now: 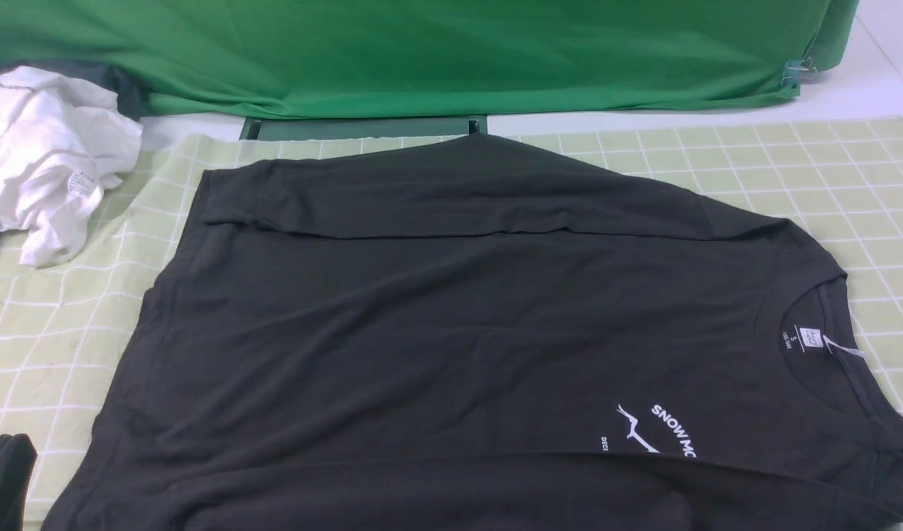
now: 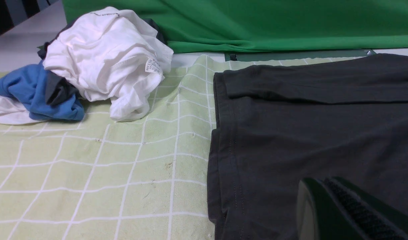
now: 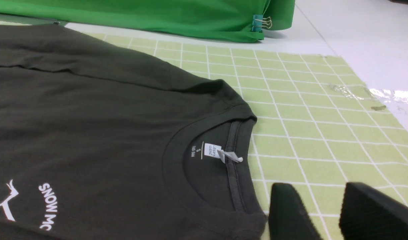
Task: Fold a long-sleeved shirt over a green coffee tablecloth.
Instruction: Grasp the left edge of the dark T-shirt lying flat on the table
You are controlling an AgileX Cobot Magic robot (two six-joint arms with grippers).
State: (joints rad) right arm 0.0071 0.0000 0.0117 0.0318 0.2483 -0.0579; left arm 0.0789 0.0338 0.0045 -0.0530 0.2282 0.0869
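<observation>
One black long-sleeved shirt (image 1: 451, 317) and one pale green grid tablecloth (image 1: 791, 169) are showing, along with one deep-green cloth (image 1: 422, 51), one teal binder clip (image 3: 257, 19), one white garment (image 1: 46, 155), one blue garment (image 2: 34, 93), and two grippers peeking in: the left gripper (image 2: 320, 186) and the right gripper (image 3: 319, 193)

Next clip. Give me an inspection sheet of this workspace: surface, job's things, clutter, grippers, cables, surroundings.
Surface: green coffee tablecloth spread out, rumpled near the clothes pile; clear tape at one edge.
Job's things: long-sleeved shirt lies front up on the cloth, collar to the robot's right, both sleeves folded in across the body.
Clutter: crumpled white garment with a blue garment, far left.
Grippers: left gripper shut, empty, near the shirt's hem end; right gripper open, empty, beside the collar.
Cables: nothing seen.
Surroundings: deep-green cloth behind, binder clip at its corner; white tabletop beyond.
</observation>
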